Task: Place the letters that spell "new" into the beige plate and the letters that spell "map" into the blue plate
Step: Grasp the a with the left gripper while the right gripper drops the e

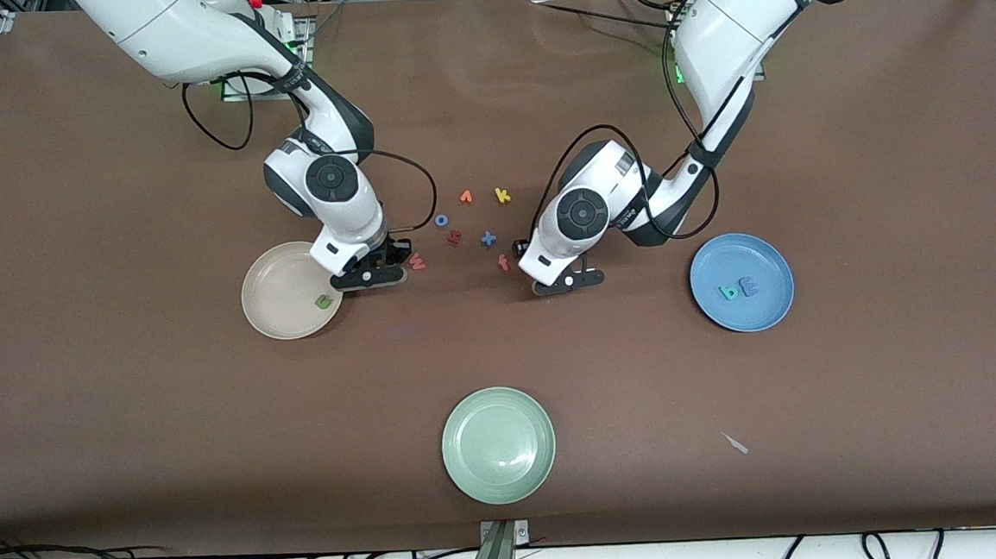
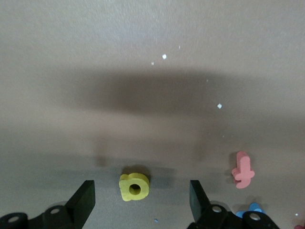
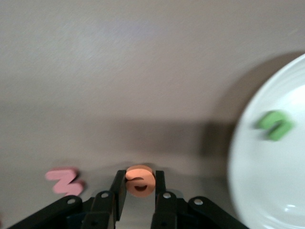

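orange e (image 3: 139,180) pinched in right tool (image 3: 138,188), yellow a (image 2: 134,186) between spread left tool (image 2: 142,196)

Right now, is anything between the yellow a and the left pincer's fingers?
No. The yellow a lies on the table between the open left pincer's fingers, with only bare table in the gaps.

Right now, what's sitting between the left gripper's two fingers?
The yellow a lies on the table between the open fingers of the left gripper, touching neither; the left wrist view shows it.
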Controlling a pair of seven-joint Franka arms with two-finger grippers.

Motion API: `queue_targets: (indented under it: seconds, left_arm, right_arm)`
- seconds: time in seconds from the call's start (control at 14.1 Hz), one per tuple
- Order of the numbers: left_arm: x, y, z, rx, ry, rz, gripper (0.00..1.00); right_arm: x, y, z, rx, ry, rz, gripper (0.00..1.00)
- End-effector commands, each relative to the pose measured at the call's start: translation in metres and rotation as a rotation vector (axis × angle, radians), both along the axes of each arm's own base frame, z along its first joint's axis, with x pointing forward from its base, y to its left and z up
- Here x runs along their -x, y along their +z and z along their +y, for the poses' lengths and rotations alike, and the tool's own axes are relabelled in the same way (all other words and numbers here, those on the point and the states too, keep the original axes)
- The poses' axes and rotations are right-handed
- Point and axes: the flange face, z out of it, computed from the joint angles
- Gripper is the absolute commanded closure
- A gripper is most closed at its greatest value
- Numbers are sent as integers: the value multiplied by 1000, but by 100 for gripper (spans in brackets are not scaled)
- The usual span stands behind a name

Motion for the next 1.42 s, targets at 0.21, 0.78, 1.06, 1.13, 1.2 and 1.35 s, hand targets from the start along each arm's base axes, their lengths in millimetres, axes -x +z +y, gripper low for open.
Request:
queue_targets:
  seconds: [0.21,0.78,1.06,1.13,1.2,1.35]
  left_arm:
    - [3,-1,-1,-26,-2,-15,21]
    - [5,-4,-1,-29,-2,-9,94]
    - [3,1,3,-48,-4,7,98]
    - [-2,12,8,-67,-3,22,98]
    - [-6,30,12,-88,-10,29,98]
    - [-20,66,26,-120,-5,39,98]
  right_arm:
    - [-54,25,-55,50,138,27,83]
    - [-59,7,-111,56,214,90,81]
    - [-57,6,-118,45,173,117,15]
    - [-58,11,-117,14,125,144,0]
    - [-60,25,-113,7,113,138,0]
    - [-61,49,-88,-22,82,143,0]
